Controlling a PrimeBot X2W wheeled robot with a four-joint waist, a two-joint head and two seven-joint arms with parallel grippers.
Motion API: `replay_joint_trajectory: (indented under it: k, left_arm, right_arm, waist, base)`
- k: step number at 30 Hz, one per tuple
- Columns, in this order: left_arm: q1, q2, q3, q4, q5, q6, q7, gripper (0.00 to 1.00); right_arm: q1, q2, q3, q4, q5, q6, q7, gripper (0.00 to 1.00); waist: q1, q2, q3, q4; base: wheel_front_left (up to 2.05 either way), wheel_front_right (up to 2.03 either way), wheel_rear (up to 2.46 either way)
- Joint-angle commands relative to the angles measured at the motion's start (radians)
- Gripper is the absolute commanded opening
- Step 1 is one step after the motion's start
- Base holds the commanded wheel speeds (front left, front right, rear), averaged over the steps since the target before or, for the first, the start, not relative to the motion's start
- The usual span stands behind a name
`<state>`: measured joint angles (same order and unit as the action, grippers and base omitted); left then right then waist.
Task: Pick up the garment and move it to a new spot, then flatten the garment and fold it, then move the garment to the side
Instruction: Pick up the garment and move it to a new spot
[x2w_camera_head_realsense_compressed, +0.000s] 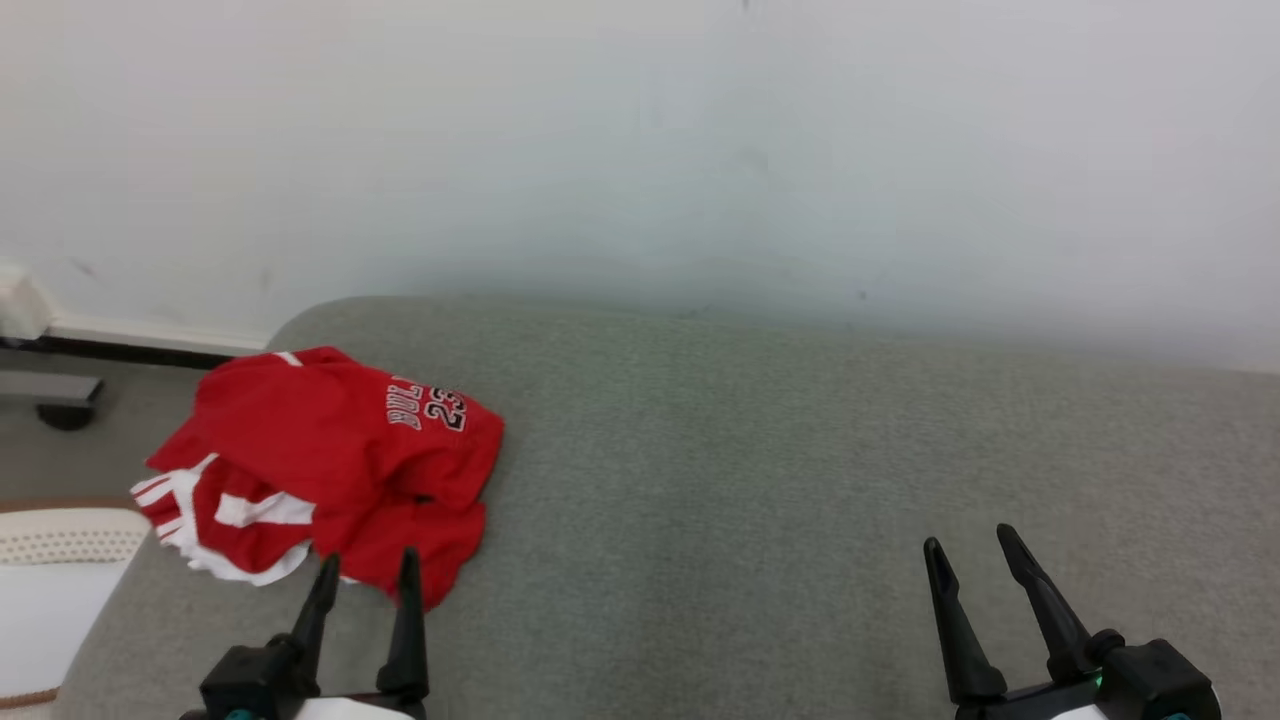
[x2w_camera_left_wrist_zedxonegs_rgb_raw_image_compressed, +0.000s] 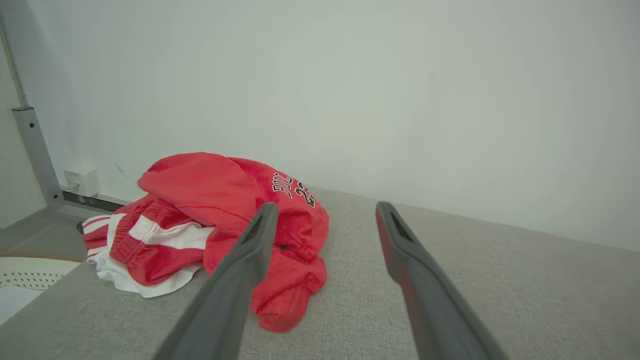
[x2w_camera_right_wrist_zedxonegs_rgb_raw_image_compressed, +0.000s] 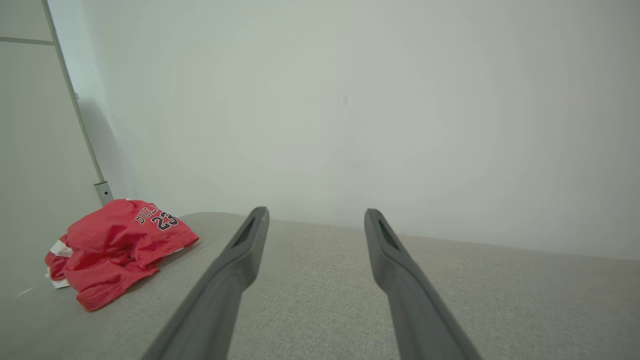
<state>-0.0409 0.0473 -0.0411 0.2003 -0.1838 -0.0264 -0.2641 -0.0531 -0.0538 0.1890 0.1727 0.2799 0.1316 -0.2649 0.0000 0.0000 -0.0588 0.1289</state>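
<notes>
While the left end effector (x2w_camera_head_realsense_compressed: 369, 557) gapes empty, the garment (x2w_camera_head_realsense_compressed: 330, 440) (crumpled) lies just beyond it.

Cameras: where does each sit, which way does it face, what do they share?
Head view: on the head, looking forward and down at the grey surface and wall; left end effector lower left, right end effector lower right.
Left wrist view: on the left wrist, looking along its open end effector at the red garment.
Right wrist view: on the right wrist, looking along its open end effector at surface and wall.
Shared: all three show the garment.
</notes>
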Motion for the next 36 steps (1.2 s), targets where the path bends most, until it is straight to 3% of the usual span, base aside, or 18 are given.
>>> replay_joint_trajectory:
  k: [1, 9, 17, 27, 36]
  left_arm:
    - [-0.001, 0.006, 0.009, 0.006, 0.015, -0.002, -0.001, 1.00]
    - [-0.005, 0.006, 0.023, 0.023, 0.028, -0.007, -0.001, 1.00]
    - [-0.015, 0.006, 0.044, 0.036, 0.035, -0.013, -0.001, 1.00]
    - [-0.036, 0.006, 0.059, 0.050, 0.014, -0.019, -0.001, 1.00]
    - [-0.137, 0.035, 0.048, 0.142, -0.004, -0.053, 0.030, 1.00]
  right_arm:
    - [0.007, 0.001, 0.004, -0.003, 0.006, -0.002, 0.001, 1.00]
    - [0.007, 0.002, 0.018, -0.004, 0.020, -0.002, 0.001, 1.00]
    - [-0.006, 0.002, 0.038, -0.002, 0.037, -0.002, 0.001, 1.00]
    - [-0.016, 0.002, 0.054, 0.004, 0.044, -0.002, 0.001, 1.00]
    - [-0.028, 0.002, 0.063, 0.010, 0.040, -0.002, 0.001, 1.00]
  waist:
    - [0.0000, 0.0000, 0.001, 0.063]
    - [0.0000, 0.0000, 0.000, 0.200]
    - [0.0000, 0.0000, 0.004, 0.272]
    - [0.0000, 0.0000, 0.007, 0.261]
    - [0.0000, 0.0000, 0.025, 0.189]
  base:
    - [0.00, 0.00, 0.00]
    - [0.00, 0.00, 0.00]
    - [0.00, 0.00, 0.00]
    - [0.00, 0.00, 0.00]
    - [0.00, 0.00, 0.00]
